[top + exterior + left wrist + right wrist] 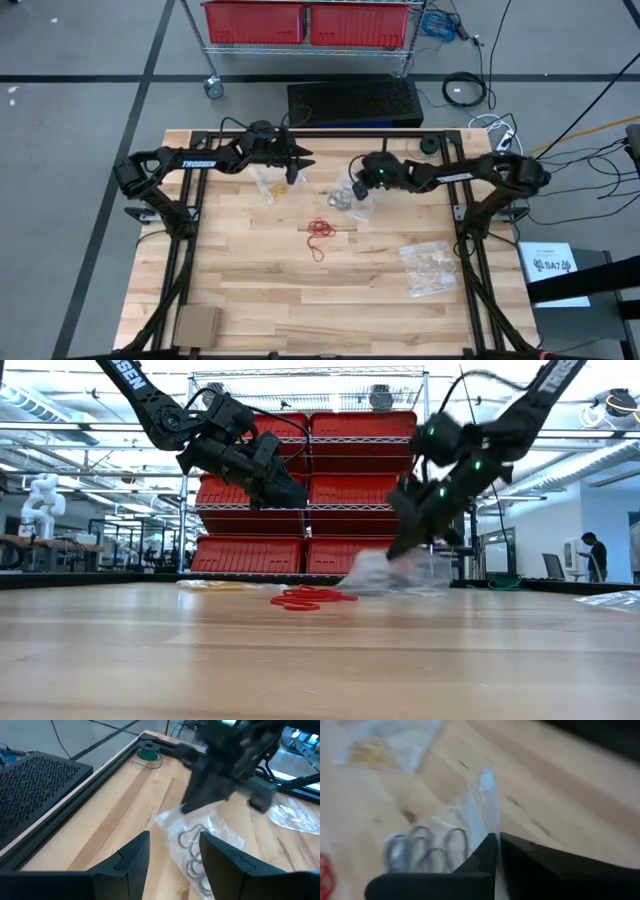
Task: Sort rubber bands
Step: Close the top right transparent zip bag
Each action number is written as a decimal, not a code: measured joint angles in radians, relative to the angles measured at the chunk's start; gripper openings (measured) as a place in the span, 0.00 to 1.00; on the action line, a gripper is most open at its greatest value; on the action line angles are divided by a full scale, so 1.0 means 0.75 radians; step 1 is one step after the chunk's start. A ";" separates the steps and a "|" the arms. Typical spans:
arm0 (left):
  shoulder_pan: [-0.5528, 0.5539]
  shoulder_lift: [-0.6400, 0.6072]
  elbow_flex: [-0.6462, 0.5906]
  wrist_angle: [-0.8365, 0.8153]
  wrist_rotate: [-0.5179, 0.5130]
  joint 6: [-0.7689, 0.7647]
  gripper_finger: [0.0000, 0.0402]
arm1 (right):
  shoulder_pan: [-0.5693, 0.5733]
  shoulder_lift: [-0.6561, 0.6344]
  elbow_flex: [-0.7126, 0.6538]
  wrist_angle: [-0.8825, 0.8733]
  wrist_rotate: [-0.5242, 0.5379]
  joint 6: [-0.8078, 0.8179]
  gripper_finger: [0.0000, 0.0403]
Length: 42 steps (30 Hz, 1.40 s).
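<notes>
High view: we see red rubber bands (pixel 320 229) loose mid-table, left gripper (pixel 300 160) raised, spread wide. Right wrist view: right gripper (pixel 496 851) pinches clear bag (pixel 470 815) holding dark rubber bands (pixel 427 847).

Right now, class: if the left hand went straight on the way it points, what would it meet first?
Most likely the clear bag of dark rubber bands, which lies straight ahead between the left hand's open fingers. The right hand, shut on that bag's edge, lies just beyond; depth is uncertain.
</notes>
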 joint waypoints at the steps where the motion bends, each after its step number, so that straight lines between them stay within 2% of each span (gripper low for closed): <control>1: -0.002 0.000 0.000 0.003 0.004 0.000 0.44 | 0.012 -0.035 0.000 0.001 0.007 -0.028 0.01; 7: -0.043 0.000 0.000 0.103 0.084 -0.007 0.44 | 0.068 -0.226 0.000 0.020 0.023 -0.149 0.00; 12: -0.069 -0.001 0.000 0.246 0.133 -0.113 0.44 | 0.129 -0.310 0.001 0.029 0.037 -0.206 0.00; 19: -0.106 0.000 0.000 0.268 0.100 -0.140 0.44 | 0.196 -0.321 0.001 0.104 0.053 -0.295 0.00; 33: -0.184 0.000 0.070 0.159 0.014 -0.095 0.44 | 0.222 -0.321 0.002 0.163 0.052 -0.335 0.00; 42: -0.195 0.005 0.071 0.164 0.000 -0.103 0.44 | 0.223 -0.321 0.003 0.172 0.049 -0.335 0.00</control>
